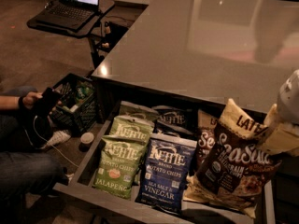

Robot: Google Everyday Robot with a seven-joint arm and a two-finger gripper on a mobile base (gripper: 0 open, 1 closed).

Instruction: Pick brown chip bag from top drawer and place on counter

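Observation:
The brown chip bag [233, 164], dark with a cream top band and white Sea Salt script, stands tilted and partly lifted at the right end of the open top drawer [83, 166]. My gripper [279, 135] is at the right edge of the view, shut on the bag's upper right corner. The white arm [292, 97] rises above it. The bag's lower edge still hangs over the drawer's right row. The glossy dark grey counter [187, 45] stretches behind the drawer.
A second brown bag [204, 141] lies under the lifted one. A blue Kettle bag [166, 171] and green Jalapeno bags [119, 164] fill the drawer's middle and left. A seated person [23, 167], a black crate [77, 104] and a laptop table [70, 17] are on the left.

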